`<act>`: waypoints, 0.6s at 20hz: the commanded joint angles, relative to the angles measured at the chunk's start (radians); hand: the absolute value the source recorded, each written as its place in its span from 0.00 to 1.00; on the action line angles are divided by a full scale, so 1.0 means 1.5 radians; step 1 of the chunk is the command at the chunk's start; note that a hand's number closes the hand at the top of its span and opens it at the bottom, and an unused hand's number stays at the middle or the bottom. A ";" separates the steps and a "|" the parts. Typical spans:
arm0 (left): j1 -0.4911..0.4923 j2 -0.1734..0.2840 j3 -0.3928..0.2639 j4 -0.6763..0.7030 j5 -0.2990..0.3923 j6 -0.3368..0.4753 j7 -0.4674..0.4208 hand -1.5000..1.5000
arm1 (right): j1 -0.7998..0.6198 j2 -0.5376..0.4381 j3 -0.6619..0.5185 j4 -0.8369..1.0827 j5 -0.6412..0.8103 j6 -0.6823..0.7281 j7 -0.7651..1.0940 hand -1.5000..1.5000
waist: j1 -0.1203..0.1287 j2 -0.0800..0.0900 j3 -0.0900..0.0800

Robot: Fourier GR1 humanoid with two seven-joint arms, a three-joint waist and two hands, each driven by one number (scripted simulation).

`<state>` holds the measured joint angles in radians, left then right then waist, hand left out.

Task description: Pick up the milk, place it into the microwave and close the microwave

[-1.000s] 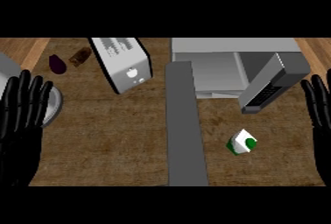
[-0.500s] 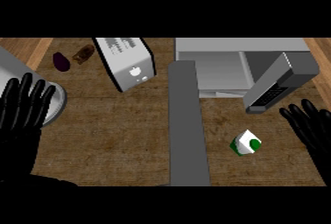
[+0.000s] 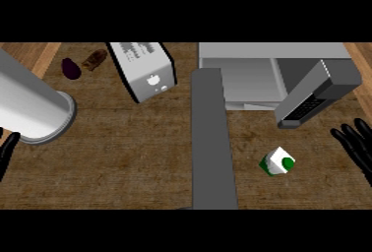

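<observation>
A brown wood-grain counter [image 3: 109, 162] fills the head view, split by a grey strip [image 3: 212, 142] running from the middle down to the lower edge. At upper right stands the grey microwave [image 3: 254, 74], its door [image 3: 316, 93], the grey strip, swung open over the counter. Left of the strip sit a silver toaster [image 3: 145, 69], a dark purple eggplant [image 3: 70, 68] with a brown item [image 3: 94, 59] beside it, too indistinct to name, and a large grey cylinder [image 3: 29, 108], cut off by the left edge. The milk [image 3: 277, 161], a small white carton with a green patch, rests on the counter to the right of the door, apart from both hands. The right hand [image 3: 356, 147], fingers spread, shows at the right edge near the carton. Only a sliver of the left hand [image 3: 7, 150] shows at the left edge; its fingers cannot be made out.
</observation>
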<state>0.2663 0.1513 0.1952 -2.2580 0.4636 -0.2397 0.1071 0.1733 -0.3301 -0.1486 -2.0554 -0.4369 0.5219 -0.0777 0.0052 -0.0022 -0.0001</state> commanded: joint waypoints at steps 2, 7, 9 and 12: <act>0.048 0.008 0.061 -0.012 0.066 -0.058 -0.005 0.00 | -0.003 0.025 -0.008 0.055 0.084 0.029 -0.049 0.00 | 0.000 0.001 0.000; 0.117 -0.023 0.071 -0.055 0.071 -0.090 -0.012 0.00 | 0.008 0.054 -0.009 0.123 0.146 0.018 -0.084 0.00 | 0.002 0.000 0.000; 0.068 -0.001 0.102 -0.014 0.101 -0.089 0.003 0.00 | -0.014 0.072 0.005 0.153 0.190 0.004 -0.101 0.00 | 0.000 0.001 0.000; 0.130 -0.008 0.124 -0.056 0.140 -0.121 -0.006 0.00 | -0.046 0.065 -0.024 0.270 0.248 -0.010 -0.182 0.00 | 0.007 0.001 0.000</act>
<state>0.4011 0.1412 0.3396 -2.3017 0.6119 -0.3806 0.0939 0.1386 -0.2356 -0.1557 -1.7865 -0.1499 0.5231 -0.2584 0.0103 -0.0008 0.0001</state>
